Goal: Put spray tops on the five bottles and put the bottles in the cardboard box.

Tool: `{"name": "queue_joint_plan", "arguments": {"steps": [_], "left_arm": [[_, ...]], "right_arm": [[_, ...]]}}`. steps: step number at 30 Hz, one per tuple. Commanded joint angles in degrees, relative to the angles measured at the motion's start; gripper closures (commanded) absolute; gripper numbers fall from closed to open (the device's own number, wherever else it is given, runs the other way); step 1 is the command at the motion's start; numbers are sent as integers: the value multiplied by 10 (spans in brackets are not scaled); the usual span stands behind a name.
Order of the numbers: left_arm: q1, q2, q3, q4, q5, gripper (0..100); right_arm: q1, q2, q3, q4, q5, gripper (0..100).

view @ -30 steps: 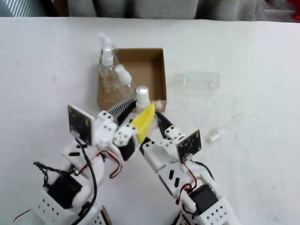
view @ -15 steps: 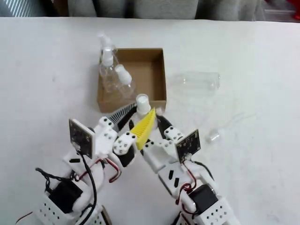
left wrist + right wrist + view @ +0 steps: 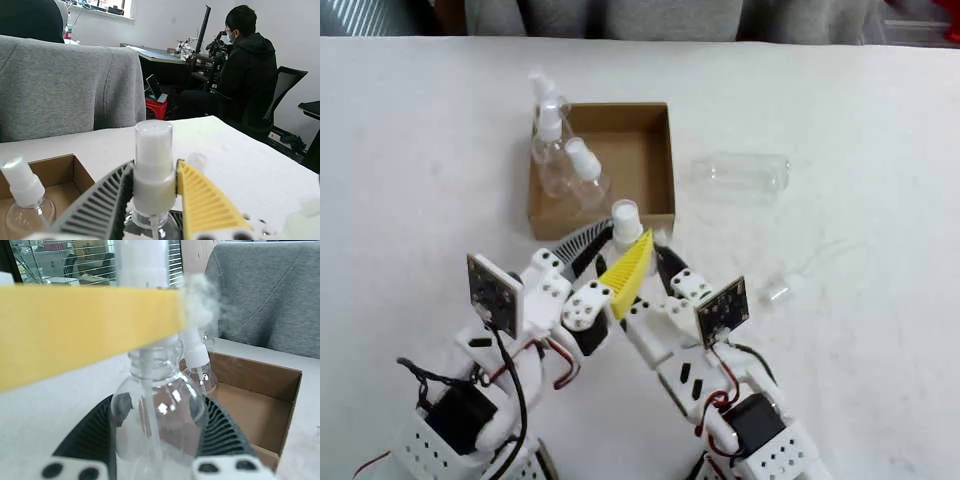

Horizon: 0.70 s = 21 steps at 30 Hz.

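Observation:
A clear bottle stands upright just in front of the cardboard box. My right gripper is shut on its body with black fingers. A white spray top sits on the bottle's neck, and my left gripper is shut on it between a grey and a yellow finger. In the high view the top lies near the box's front wall. Bottles with spray tops stand at the box's left side. Another clear bottle without a top lies right of the box.
A loose spray top with its thin tube lies on the white table to the right of my arms. Both arms crowd the space in front of the box. Grey chair backs stand beyond the table's far edge.
My left gripper and the spray top have shifted slightly back from the box toward the near edge. Over the last half second almost nothing moved.

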Motion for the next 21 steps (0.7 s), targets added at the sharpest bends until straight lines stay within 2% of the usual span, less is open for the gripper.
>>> {"name": "queue_joint_plan", "arguments": {"steps": [1, 11, 17, 21], "left_arm": [[22, 1, -2, -8, -4, 980], [52, 10, -45, 26, -7, 980], [49, 110, -76, 25, -8, 980], [50, 124, -89, 25, -9, 980]], "right_arm": [[7, -10, 2, 0, 6, 984], [20, -11, 2, -2, 6, 984], [23, -11, 2, -1, 6, 984], [35, -11, 2, -3, 6, 984]]}}
